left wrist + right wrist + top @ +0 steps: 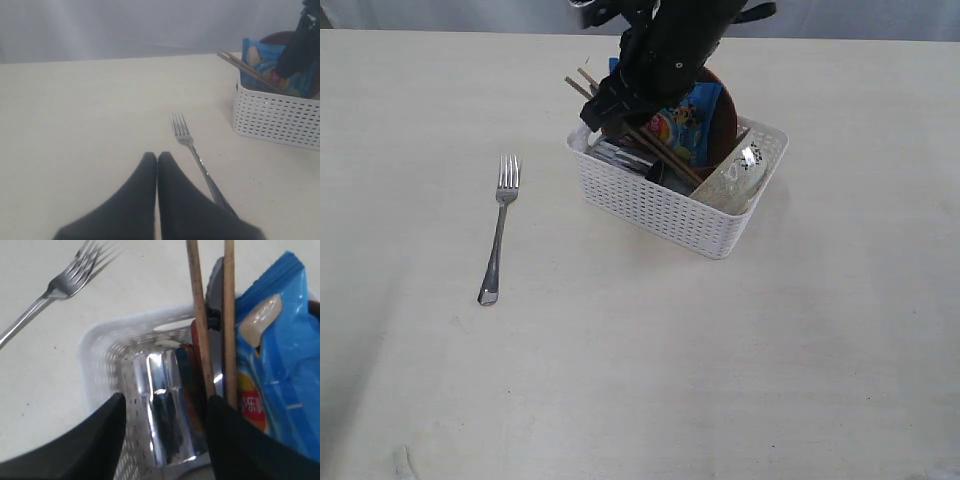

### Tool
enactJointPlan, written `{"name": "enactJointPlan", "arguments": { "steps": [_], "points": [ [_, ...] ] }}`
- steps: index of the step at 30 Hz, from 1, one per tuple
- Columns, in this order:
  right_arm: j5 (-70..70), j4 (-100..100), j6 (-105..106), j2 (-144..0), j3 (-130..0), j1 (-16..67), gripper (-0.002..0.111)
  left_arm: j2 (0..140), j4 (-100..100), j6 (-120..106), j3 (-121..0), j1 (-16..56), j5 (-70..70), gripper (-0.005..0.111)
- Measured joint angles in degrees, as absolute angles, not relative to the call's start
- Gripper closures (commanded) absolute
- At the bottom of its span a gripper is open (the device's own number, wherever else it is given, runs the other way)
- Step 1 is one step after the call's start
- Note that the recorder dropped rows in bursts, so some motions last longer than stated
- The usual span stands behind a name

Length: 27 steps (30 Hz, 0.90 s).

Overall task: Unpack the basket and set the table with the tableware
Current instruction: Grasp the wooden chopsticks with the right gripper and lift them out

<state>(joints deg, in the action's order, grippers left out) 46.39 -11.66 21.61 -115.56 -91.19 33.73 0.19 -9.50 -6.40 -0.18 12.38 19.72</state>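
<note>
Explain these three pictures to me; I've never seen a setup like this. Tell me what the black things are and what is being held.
This is a two-armed robot; the black shapes are its arms and grasping tools. One picture looks over the whole table; the other two come from cameras on each wrist. A fork lies on the table beside a white basket holding chopsticks, a blue chip bag, a shiny steel cup and other tableware. The left tool is shut and empty, near the fork. The right tool is open over the basket, above the cup, holding nothing.
</note>
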Motion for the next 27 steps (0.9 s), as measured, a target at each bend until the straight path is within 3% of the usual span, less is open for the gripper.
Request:
{"name": "enactJointPlan", "arguments": {
  "steps": [10, 23, 25, 27],
  "points": [
    [37.30, -6.26, 16.79, -120.40, -91.19, 33.73, 0.060, 0.19, -9.50, -6.40, -0.18, 12.38, 19.72, 0.107],
    [35.73, -3.78, 14.72, -123.67, -94.35, 33.73, 0.061, 0.19, -9.50, -6.40, -0.18, 12.38, 19.72, 0.107],
    [35.73, -3.66, 14.72, -123.93, -94.49, 33.73, 0.065, 0.19, -9.50, -6.40, -0.18, 12.38, 19.72, 0.107],
    [35.73, -3.56, 14.72, -123.93, -94.49, 33.73, 0.076, 0.19, -9.50, -6.40, -0.18, 12.38, 19.72, 0.107]
  ]
}}
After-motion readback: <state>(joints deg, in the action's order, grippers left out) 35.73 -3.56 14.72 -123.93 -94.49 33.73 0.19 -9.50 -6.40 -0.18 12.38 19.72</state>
